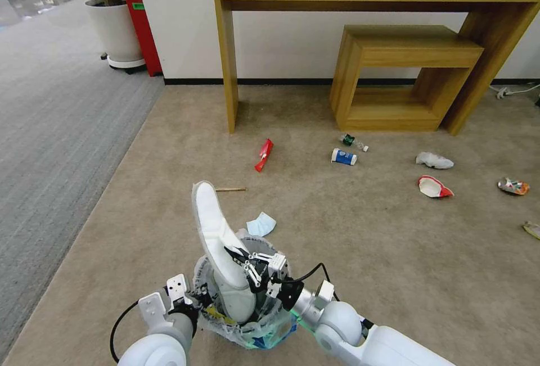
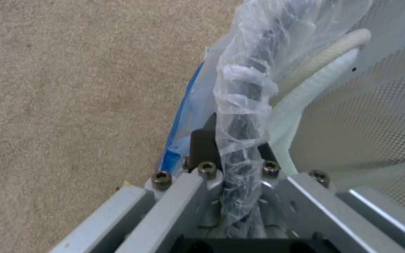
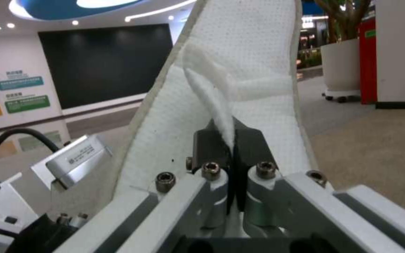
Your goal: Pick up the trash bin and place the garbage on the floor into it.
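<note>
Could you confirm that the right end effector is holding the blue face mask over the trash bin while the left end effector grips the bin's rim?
Not quite: the right end effector is pinching a white slipper, not the blue face mask, which lies on the floor beyond the trash bin. The head view shows this. The left end effector does grip the rim.

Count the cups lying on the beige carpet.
2. A blue-white cup lies before the low wooden stool; a red-white paper cup lies right of it, nearer the robot. The bin may hide more.
</note>
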{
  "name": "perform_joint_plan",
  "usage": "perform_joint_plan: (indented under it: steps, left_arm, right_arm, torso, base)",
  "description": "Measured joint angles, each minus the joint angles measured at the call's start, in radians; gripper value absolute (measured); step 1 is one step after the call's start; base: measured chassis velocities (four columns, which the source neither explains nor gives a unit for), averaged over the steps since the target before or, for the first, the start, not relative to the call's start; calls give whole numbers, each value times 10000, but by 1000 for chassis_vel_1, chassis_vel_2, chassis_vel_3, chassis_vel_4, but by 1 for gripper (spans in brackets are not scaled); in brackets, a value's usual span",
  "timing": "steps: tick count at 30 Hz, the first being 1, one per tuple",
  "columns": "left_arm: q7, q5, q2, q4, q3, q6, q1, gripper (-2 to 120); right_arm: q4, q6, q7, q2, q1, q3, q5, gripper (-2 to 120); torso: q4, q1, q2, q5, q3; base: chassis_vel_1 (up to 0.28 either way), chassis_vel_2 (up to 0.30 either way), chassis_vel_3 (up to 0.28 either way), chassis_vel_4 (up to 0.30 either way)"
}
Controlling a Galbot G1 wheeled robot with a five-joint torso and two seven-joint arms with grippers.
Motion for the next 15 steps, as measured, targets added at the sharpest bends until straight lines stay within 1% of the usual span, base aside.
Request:
perform_joint_plan:
  steps: [10, 13, 14, 15]
  left_arm:
    - [-2, -41, 13, -5, -6, -1, -40, 0]
    - [-5, -82, 20, 15, -39, -1, -84, 0]
    - [-5, -82, 20, 15, -39, -1, -84, 0]
    - [-9, -94, 20, 23, -44, -1, -99, 0]
  right_arm:
    - [-54, -39, -51, -69, -15, -29, -98, 0]
    - [-33, -116, -130, -145, -19, -16, -100, 15]
    - [-33, -116, -130, -145, -19, -16, -100, 15]
    - [-25, -136, -165, -160, -20, -5, -99, 18]
  torso:
    - [0, 0, 0, 0, 0]
    - [0, 0, 0, 0, 0]
    - [0, 0, 0, 0, 0]
    - [0, 0, 0, 0, 0]
  base:
    - [0, 0, 0, 0]
    - [0, 0, 0, 0]
    - [0, 0, 0, 0]
    - [0, 0, 0, 0]
